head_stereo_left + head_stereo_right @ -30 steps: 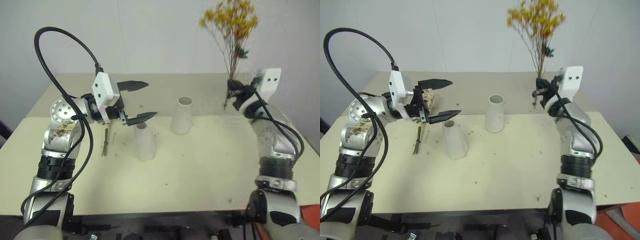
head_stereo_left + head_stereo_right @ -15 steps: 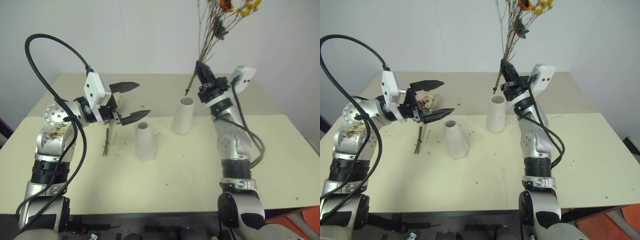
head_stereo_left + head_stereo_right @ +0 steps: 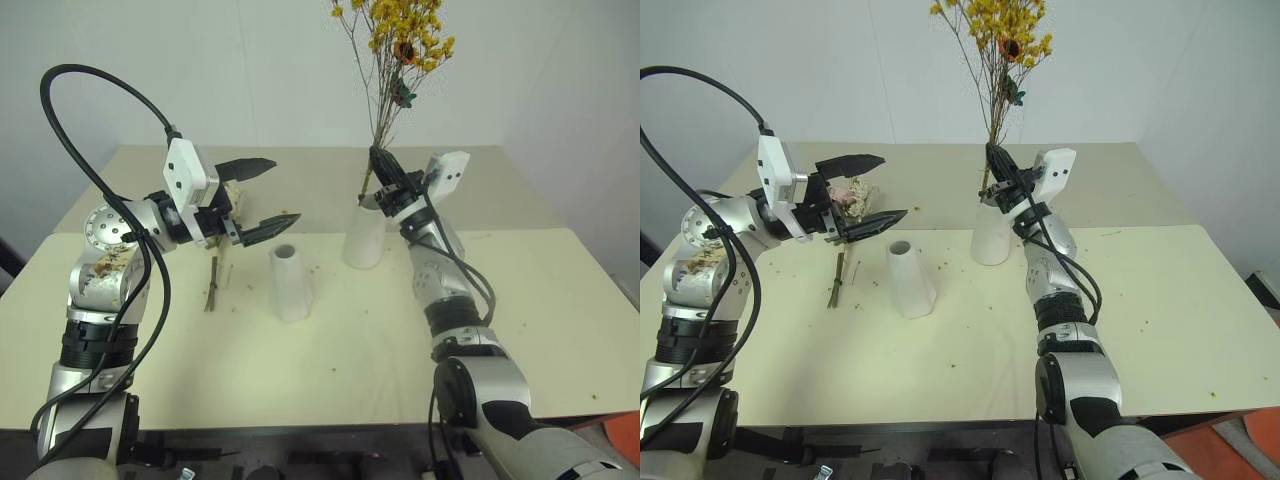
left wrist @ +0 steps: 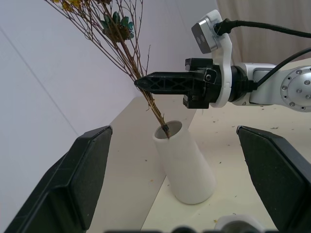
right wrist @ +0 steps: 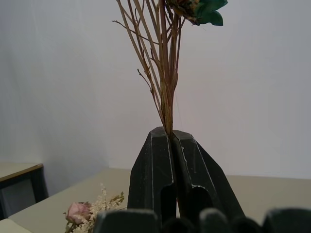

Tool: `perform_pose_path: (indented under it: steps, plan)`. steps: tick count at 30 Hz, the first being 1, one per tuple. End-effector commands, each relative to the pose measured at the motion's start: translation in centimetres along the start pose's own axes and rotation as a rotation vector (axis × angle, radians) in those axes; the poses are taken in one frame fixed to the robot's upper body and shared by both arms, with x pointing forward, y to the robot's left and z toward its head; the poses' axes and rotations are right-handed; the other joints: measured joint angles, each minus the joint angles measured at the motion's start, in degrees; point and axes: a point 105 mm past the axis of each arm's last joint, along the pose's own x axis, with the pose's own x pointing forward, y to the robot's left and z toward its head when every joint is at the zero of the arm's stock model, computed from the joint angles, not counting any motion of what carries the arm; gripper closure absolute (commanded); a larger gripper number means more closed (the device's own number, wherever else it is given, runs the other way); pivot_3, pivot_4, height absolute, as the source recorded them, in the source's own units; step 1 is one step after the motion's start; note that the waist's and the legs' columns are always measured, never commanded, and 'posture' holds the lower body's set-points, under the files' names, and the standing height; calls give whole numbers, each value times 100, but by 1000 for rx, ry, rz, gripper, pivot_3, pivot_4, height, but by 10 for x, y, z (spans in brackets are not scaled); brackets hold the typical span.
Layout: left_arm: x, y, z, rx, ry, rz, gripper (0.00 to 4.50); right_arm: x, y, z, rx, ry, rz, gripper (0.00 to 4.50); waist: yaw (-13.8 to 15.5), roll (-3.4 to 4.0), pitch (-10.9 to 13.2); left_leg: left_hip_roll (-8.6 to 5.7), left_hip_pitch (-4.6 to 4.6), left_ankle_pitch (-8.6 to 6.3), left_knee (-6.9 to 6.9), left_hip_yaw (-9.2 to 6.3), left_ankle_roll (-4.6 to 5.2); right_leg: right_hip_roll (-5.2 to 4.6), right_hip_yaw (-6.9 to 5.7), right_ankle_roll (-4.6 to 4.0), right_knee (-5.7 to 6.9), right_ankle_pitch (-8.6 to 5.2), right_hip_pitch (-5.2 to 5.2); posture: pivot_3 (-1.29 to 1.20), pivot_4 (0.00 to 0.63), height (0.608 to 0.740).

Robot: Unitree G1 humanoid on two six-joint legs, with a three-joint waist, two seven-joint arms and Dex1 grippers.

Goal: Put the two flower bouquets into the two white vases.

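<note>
1. Since a second ago, the right gripper (image 3: 381, 166) has swung in from the table's right side toward the middle, carrying the dried bunch of tiny yellow-orange blossoms on thin brown stems (image 3: 398, 40) with it.
2. Its two black fingers are pinched tight on the stems, low down, and the stem ends now reach the mouth of the matte white cone-shaped vase that widens to its base (image 3: 364, 238); in the left wrist view the tips sit right at the rim (image 4: 166, 130).
3. That bunch stands nearly upright, leaning a little, with its blossoms high above the vase against the pale wall.
4. The left gripper (image 3: 262, 196) hovers with its fingers spread wide and nothing between them, in about the same place as before, above and just to the left of the faceted white vase (image 3: 288, 283).
5. The faceted vase stands empty on the cream-coloured tabletop (image 3: 330, 360), near the cone vase and in front of it.
6. The second bunch, pink and cream dried flowers with green leaves (image 3: 848, 194), lies flat on the table behind the left gripper, its stems (image 3: 213, 284) pointing toward the near edge, beside the faceted vase.
</note>
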Motion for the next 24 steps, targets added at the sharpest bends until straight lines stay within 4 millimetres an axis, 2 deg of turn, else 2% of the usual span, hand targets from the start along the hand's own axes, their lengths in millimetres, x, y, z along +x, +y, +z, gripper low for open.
perform_pose_path:
  steps: [1,7,14,24]
  plan:
    - [-5,3,11,42,-11,18,0,7,-2,20,-57,-75,9,4470,0,0,0,0,0,0,0,0,0,0,0,0,0,0,0,0,150,740]
    - [-5,3,13,45,-19,15,0,7,-8,19,-79,-70,-19,4470,0,0,0,0,1,0,0,0,0,0,0,0,0,0,0,0,150,740]
    - [-6,3,8,42,-16,20,0,-11,-19,-8,-73,18,-63,4470,-3,0,0,0,1,0,0,0,0,0,0,0,0,0,1,0,150,740]
    - [-7,7,6,51,-13,40,0,-14,-20,-10,-111,32,-60,4470,-4,0,0,0,1,0,0,0,0,0,1,-1,0,0,1,0,150,740]
